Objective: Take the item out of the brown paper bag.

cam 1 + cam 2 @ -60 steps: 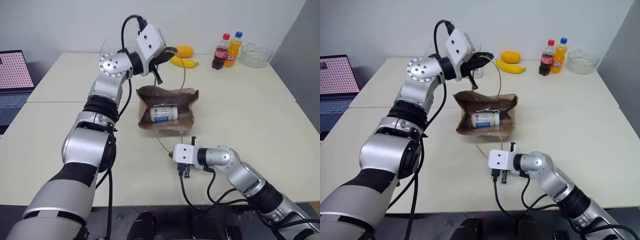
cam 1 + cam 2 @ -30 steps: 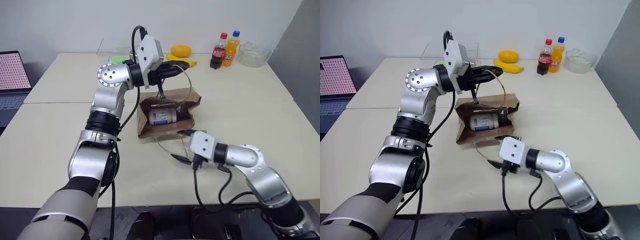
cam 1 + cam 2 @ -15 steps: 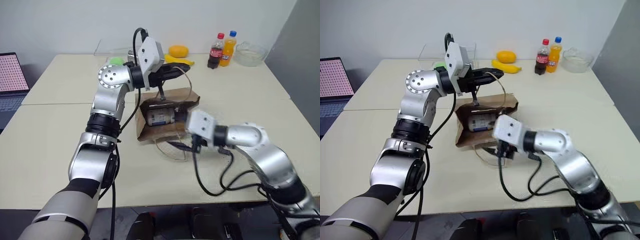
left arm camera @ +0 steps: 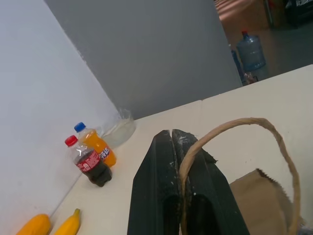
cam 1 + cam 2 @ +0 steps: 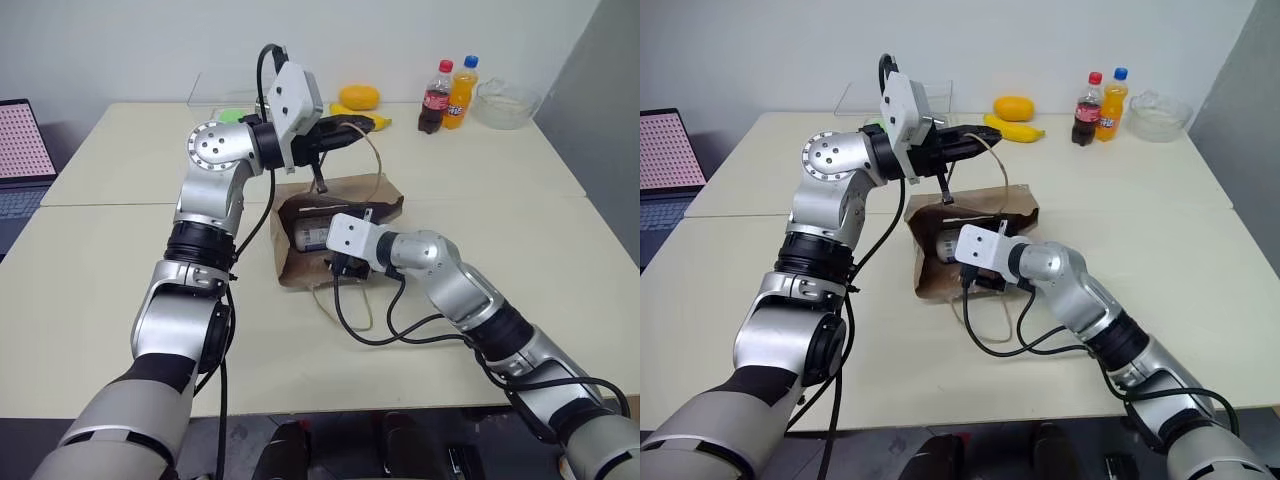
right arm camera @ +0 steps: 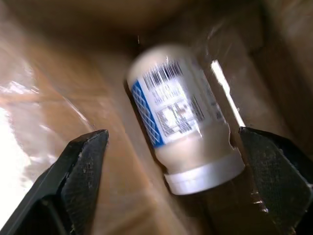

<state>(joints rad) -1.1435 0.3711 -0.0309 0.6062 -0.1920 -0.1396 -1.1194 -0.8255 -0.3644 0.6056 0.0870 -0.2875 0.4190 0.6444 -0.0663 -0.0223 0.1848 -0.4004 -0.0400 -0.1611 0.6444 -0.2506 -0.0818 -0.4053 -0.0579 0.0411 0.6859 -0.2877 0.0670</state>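
The brown paper bag [image 5: 297, 272] lies on its side on the table with its mouth toward me. My left gripper [image 4: 171, 133] is shut on one tan loop handle [image 4: 244, 122] and holds it up above the bag. The item [image 6: 183, 125], a stubby whitish bottle with a blue-and-white label, lies inside the bag [image 5: 308, 237]. My right gripper [image 6: 171, 132] is open at the bag's mouth, one finger [image 6: 83, 166] on each side of the bottle, with the bottle just ahead of the fingertips and apart from them.
The bag's other handle [image 5: 345, 310] lies loose on the table in front of it. At the back stand a cola bottle [image 5: 431, 97], an orange soda bottle [image 5: 460, 90], a glass bowl [image 5: 500, 105] and a banana [image 5: 362, 120]. A laptop [image 5: 20, 150] sits far left.
My right gripper has moved forward and left from the table's front up to the bag's mouth and has opened wider. My left gripper has moved sideways with the handle.
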